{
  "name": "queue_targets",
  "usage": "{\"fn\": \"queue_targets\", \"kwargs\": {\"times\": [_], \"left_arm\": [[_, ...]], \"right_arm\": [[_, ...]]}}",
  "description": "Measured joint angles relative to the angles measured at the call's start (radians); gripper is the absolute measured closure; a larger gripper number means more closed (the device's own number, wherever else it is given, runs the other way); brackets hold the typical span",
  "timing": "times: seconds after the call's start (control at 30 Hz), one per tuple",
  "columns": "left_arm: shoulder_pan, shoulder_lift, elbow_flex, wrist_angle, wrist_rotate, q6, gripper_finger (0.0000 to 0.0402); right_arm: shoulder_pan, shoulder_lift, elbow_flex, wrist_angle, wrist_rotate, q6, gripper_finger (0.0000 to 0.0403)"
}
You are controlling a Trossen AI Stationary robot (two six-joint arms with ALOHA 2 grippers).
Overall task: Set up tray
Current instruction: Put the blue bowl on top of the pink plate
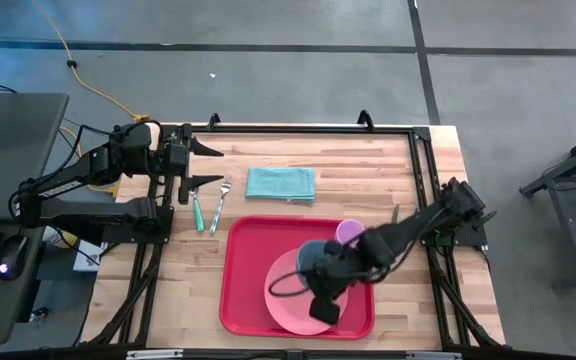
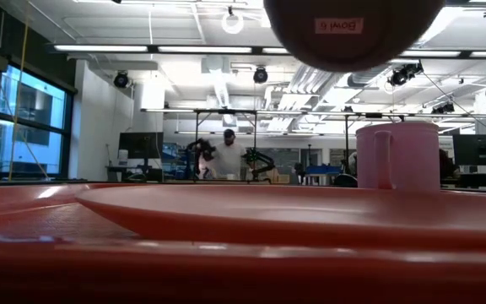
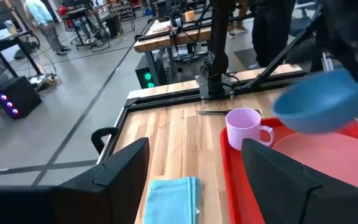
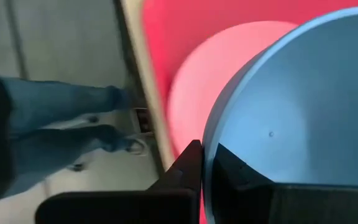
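The red tray (image 1: 230, 300) lies at the table's near middle. On it rest a round pink plate (image 1: 288, 305) and a pink mug (image 1: 348, 232), which stands upright on the tray's far right part. A blue bowl (image 3: 319, 106) hangs above the plate, with my right gripper (image 4: 207, 163) shut on it. In the low view the bowl's underside (image 2: 353, 29) shows well above the plate (image 2: 310, 211). My left gripper (image 1: 208, 165) waits open at the far left, above the table, touching nothing. My right gripper holds the blue bowl by its rim (image 4: 209, 155), with one finger (image 4: 188, 165) outside the wall and the other (image 4: 241, 171) inside the hollow. The fingers slant down from the table's right side. The bowl is lifted clear, its opening upward, above the pink plate.
A folded teal cloth (image 1: 280, 183) lies on the wood beyond the tray. A fork (image 1: 220, 205) and a teal-handled utensil (image 1: 196, 208) lie left of it, below my left gripper. A dark utensil (image 1: 395, 213) lies right of the mug. A person's legs (image 4: 61, 124) show beside the table.
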Motion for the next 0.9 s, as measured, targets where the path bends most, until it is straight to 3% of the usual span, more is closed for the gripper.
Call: {"fn": "queue_targets", "kwargs": {"times": [0.13, 0.43, 0.9], "left_arm": [[0.000, 0.000, 0.000, -0.009, -0.002, 0.006, 0.0115], [0.000, 0.000, 0.000, -0.006, -0.006, 0.002, 0.0115], [0.000, 0.000, 0.000, -0.007, -0.039, 0.016, 0.0115]], "right_arm": [[0.037, 0.000, -0.105, 0.132, -0.008, 0.079, 0.0403], [0.039, 0.000, -0.234, 0.244, -0.024, 0.206, 0.0403], [-0.019, 0.003, -0.388, 0.438, -0.009, 0.253, 0.0403]]}}
